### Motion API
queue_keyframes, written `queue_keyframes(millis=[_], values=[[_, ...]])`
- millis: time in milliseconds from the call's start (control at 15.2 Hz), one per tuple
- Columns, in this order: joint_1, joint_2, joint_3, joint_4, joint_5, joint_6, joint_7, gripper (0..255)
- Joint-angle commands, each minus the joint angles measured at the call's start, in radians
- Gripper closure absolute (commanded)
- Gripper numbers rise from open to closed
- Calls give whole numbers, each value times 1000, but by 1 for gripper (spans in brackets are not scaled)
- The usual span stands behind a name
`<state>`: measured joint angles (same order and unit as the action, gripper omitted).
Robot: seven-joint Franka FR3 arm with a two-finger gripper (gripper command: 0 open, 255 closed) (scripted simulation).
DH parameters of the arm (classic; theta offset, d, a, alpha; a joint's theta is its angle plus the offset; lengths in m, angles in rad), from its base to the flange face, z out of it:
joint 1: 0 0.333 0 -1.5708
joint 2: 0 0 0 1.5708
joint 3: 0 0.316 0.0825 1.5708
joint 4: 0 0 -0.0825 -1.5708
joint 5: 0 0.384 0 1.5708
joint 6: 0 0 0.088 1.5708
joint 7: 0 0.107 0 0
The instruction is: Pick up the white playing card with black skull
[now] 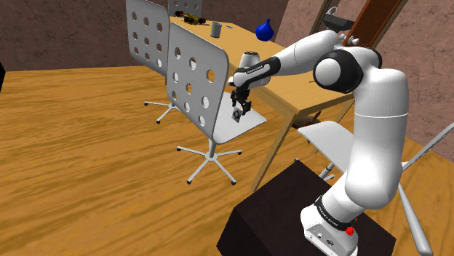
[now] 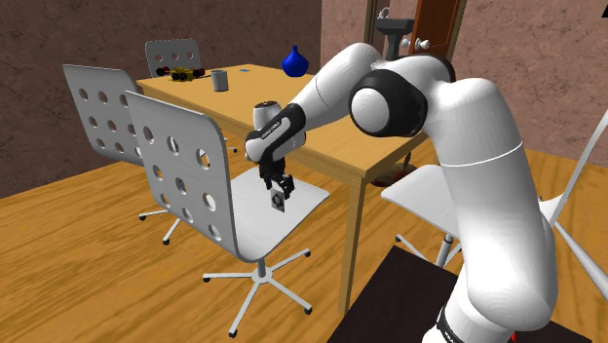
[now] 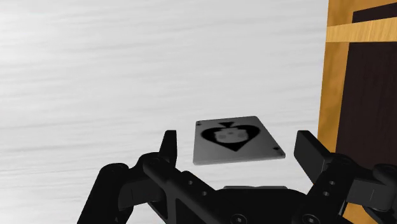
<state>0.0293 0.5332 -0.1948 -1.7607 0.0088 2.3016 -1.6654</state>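
Gripper [image 1: 241, 110], in the shoulder view, hangs pointing down over the seat of the nearer grey chair [image 1: 252, 122], just beside the wooden table [image 1: 305, 94]. The playing card [image 1: 237, 115] shows as a small pale square with a dark mark right at the fingertips. From this angle it cannot be told whether it lies flat on the seat or sits a little off it.

The second exterior view gives the same arrangement. The gripper [image 2: 278, 191] is low over the chair seat [image 2: 310, 201], and the card [image 2: 279, 203] is directly beneath it, near the seat's table-side edge.

The wrist view is the clearest. The two black fingers [image 3: 169, 149] stand wide apart with the card [image 3: 236, 140] between them, face up, its black spade-and-skull emblem visible. A strip of pale seat shows on each side of the card, so neither finger touches it and nothing is held.

The card is likely very light, thin and smooth. On the slick seat it could slide or flip if it is nudged from one side only. It may also bow if squeezed hard across its width. The sensible hold is on its two opposite side edges, centred, with the fingertips down at seat level and closing evenly and gently.
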Motion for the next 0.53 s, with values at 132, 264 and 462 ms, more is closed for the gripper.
queue_keyframes(millis=[132,264,462], values=[[-2,30,4,-6,4,36,0,0],[-3,31,4,-5,5,36,0,255],[-3,30,4,-6,4,36,-1,255]])
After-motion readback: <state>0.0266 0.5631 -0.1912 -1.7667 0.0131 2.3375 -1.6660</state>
